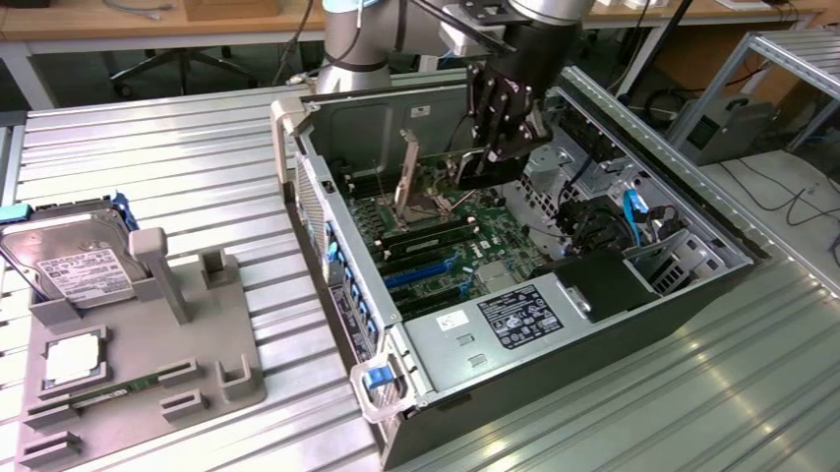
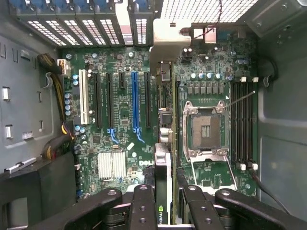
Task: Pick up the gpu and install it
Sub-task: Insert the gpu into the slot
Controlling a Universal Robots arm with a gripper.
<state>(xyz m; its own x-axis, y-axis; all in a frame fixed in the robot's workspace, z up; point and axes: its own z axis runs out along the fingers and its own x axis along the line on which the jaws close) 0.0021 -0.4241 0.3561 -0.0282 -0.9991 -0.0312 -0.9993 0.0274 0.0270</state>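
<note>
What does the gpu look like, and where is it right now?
The gpu is a thin, flat, dark card with a silver metal bracket at one end and a small green logo. It stands on edge, pinched by the gripper, inside the open computer case, above the green motherboard.

A robotics lab: a robot hand (image 1: 506,147) holds a gpu (image 1: 487,171) inside an open PC case (image 1: 565,385) on a ribbed metal tabletop (image 1: 171,157), with wooden desks (image 1: 132,22) and an office chair (image 1: 177,65) behind.
</note>
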